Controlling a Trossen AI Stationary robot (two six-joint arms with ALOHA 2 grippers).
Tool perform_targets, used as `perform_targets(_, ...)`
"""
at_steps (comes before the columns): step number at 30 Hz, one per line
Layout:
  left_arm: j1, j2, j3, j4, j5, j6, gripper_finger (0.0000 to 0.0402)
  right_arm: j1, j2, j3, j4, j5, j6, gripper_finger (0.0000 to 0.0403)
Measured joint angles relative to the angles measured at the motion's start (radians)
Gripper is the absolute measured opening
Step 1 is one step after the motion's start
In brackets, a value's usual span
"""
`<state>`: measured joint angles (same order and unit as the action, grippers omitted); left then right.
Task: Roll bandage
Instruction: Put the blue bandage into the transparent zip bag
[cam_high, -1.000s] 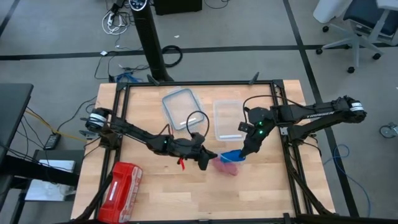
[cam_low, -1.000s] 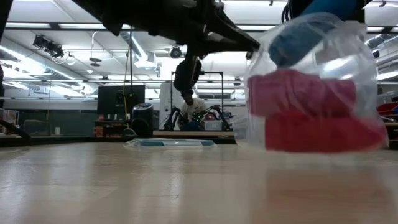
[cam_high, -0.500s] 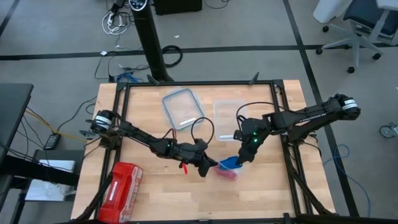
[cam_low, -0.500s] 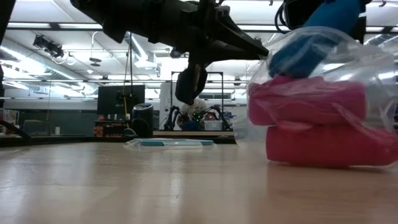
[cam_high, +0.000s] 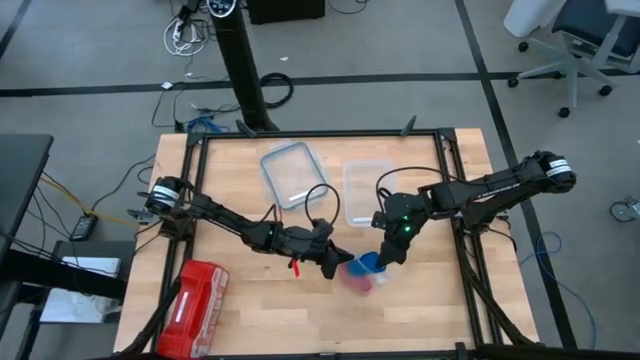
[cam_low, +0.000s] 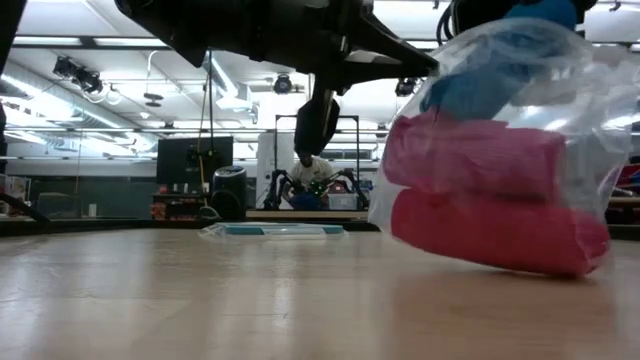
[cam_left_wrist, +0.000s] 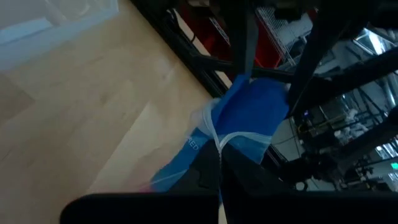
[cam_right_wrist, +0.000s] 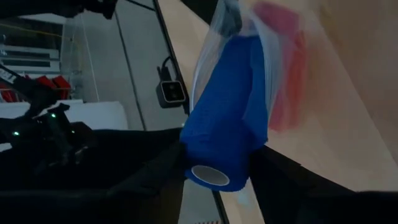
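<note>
The right claw (cam_high: 384, 258) pinches the blue bandage (cam_right_wrist: 225, 130) roll across its sides at the mouth of the clear bag (cam_low: 520, 150), over the table (cam_high: 250, 320). The left claw (cam_high: 338, 265), pressed together, pinches the bag's rim. The roll looks light, soft and squashable; gripping mid-body seems safest.

Two dark jointed arms, looping black cables, green lights

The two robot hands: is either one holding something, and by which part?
The right hand holds the blue bandage roll by its end, pushing it into the clear bag. The left hand, shut, pinches the bag's rim.
</note>
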<state>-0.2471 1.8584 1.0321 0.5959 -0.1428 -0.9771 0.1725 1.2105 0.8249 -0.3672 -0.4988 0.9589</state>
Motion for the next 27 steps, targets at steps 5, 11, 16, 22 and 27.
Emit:
perform_targets(5, 0.006, 0.000, 0.000, 0.014, -0.019, -0.005, 0.0004, 0.003, 0.024, 0.001, -0.003, 0.005, -0.013, 0.0164)
perform_targets(11, 0.007, 0.000, 0.000, 0.024, -0.021, -0.029, 0.0004, -0.004, 0.035, 0.001, 0.019, -0.035, -0.018, 0.0164)
perform_targets(16, 0.006, 0.000, 0.000, 0.039, -0.030, -0.034, 0.0004, -0.002, 0.041, 0.001, 0.019, -0.084, -0.019, 0.0164)
perform_targets(22, 0.006, 0.000, 0.000, 0.044, -0.059, -0.053, 0.0004, 0.000, 0.047, 0.000, 0.027, -0.098, -0.020, 0.0164)
perform_targets(27, 0.006, 0.000, 0.000, 0.043, -0.062, -0.078, 0.0004, 0.011, 0.047, 0.000, 0.029, -0.108, -0.017, 0.0157)
